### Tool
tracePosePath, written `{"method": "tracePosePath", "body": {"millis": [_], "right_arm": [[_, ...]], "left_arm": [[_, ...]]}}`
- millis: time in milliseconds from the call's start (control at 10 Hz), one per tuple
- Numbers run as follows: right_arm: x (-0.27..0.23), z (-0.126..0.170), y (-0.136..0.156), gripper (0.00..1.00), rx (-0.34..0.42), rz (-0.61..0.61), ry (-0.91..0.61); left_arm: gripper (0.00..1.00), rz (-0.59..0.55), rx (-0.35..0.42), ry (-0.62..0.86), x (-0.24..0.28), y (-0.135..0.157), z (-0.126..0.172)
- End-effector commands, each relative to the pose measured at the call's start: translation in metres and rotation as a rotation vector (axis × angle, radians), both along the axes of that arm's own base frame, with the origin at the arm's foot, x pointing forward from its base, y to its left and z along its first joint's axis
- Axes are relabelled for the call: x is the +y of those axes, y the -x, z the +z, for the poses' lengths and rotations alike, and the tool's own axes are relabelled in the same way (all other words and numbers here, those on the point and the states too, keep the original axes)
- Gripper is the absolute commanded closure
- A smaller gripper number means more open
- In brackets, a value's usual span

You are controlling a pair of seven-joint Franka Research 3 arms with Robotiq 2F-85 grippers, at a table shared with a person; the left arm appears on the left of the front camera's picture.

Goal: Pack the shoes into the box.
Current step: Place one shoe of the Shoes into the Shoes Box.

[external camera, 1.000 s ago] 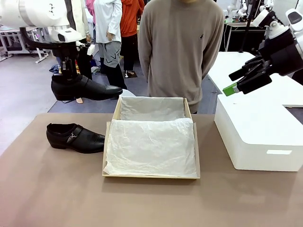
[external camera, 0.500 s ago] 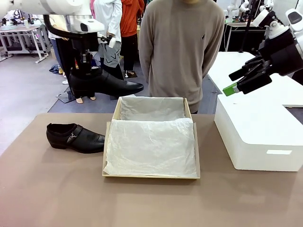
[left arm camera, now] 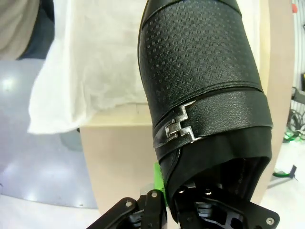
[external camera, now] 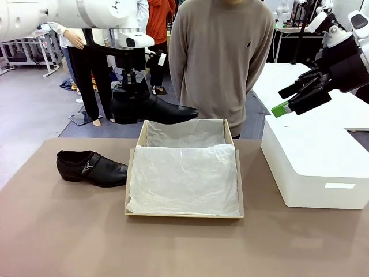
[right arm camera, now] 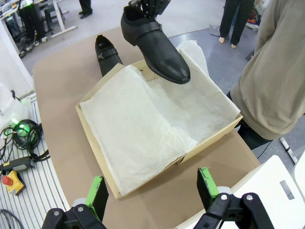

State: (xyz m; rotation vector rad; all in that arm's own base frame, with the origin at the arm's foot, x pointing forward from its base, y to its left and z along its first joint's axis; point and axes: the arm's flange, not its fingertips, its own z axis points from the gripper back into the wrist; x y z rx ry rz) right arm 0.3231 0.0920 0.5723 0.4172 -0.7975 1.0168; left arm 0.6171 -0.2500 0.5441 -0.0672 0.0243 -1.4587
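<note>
My left gripper point(external camera: 134, 86) is shut on the heel collar of a glossy black shoe point(external camera: 151, 108), holding it in the air with its toe over the far left corner of the tan box point(external camera: 139, 139). The same shoe point(left arm camera: 205, 95) shows its metal buckle in the left wrist view, above the white tissue paper point(left arm camera: 90, 71). The other shoe point(external camera: 91, 167) lies on the table left of the box. My right gripper point(external camera: 300, 95) hangs open high at the right, above the white box. In the right wrist view the held shoe point(right arm camera: 155, 45) hovers over the box point(right arm camera: 95, 143).
A large white rounded box point(external camera: 314, 164) stands on the table at the right. A person in a beige sweater point(external camera: 222, 57) stands at the far side just behind the tan box. The brown tabletop point(external camera: 173, 248) is bare in front.
My left arm has carried the held shoe to the right, from above the table's left side to the box's far left corner. The right arm has not moved.
</note>
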Motion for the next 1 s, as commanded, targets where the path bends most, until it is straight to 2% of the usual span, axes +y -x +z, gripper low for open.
{"method": "tracePosePath", "body": {"millis": [0,100,200,700,900], "right_arm": [[0.0,0.0,-0.002,0.0,-0.006,0.016,-0.017],[0.0,0.0,-0.002,0.0,-0.006,0.016,-0.017],[0.0,0.0,-0.002,0.0,-0.006,0.016,-0.017],[0.0,0.0,-0.002,0.0,-0.006,0.016,-0.017],[0.0,0.0,-0.002,0.0,-0.006,0.016,-0.017]], "left_arm": [[1.0,0.015,-0.014,0.003,-0.005,-0.003,0.008],[1.0,-0.009,-0.004,-0.001,-0.003,-0.003,0.009],[1.0,-0.009,-0.002,0.002,-0.007,0.001,-0.001],[1.0,-0.011,-0.008,0.013,-0.01,-0.001,-0.003],[1.0,-0.02,-0.012,0.026,-0.031,-0.007,-0.004]]}}
